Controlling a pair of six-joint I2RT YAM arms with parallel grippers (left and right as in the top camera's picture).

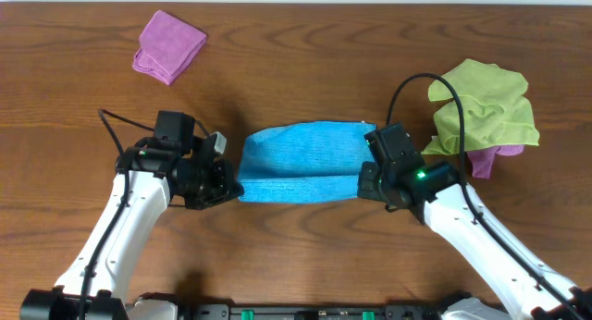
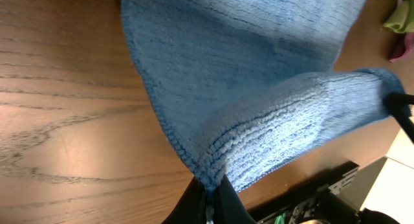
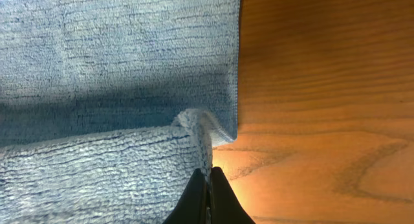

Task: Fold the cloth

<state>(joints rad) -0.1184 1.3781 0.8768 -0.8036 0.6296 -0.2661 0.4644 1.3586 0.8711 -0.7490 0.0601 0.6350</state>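
So the blue cloth (image 1: 301, 163) sits in the middle of the wooden table (image 1: 296, 70), right between the two arms. The left gripper (image 1: 229, 189) has its fingers pressed together on the near left corner, and the right gripper (image 1: 368, 186) is doing the same on the near right corner, so both are pinching fabric. In the wrist views the cloth edge is bunched up right at each pair of closed fingertips, with no gap between them. The near edge is lifted off the table and curls over as a lighter, ribbed strip, while the far part of the cloth lies flat on the wood. That raised strip runs between the two grippers and throws a shadow on the flat part under it. Off to the sides, a folded pink cloth (image 1: 168, 45) lies at the far left, well apart. A crumpled green cloth (image 1: 483, 105) sits at the far right on top of a magenta cloth (image 1: 486, 160), near the right arm.
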